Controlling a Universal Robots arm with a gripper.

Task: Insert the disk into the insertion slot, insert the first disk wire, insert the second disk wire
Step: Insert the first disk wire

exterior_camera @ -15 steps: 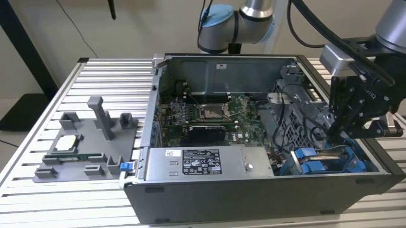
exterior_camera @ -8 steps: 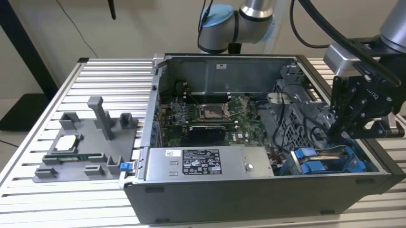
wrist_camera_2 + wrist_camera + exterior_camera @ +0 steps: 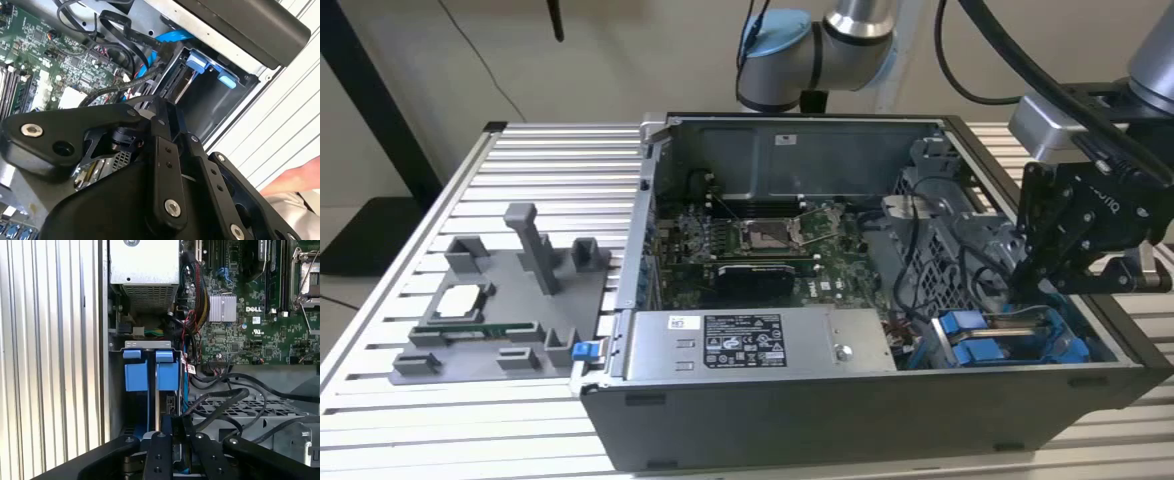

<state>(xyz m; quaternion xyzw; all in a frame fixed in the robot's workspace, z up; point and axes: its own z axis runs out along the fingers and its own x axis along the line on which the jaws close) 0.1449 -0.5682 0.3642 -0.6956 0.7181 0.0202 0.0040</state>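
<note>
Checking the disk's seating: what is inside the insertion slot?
Two blue tabs show inside the insertion slot; the gripper covers the rest, so seating cannot be judged.

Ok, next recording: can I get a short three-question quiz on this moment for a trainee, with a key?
1. True or false: in the exterior view the gripper hangs over the processor socket.
2. What colour are the plastic tabs on the drive bay? A red, B blue, C yellow.
3. Fill the gap: the labelled power supply box sits inside the computer ____.
Key: 1 false: it is by the drive bay, away from the processor socket. 2 B. 3 case.
</note>
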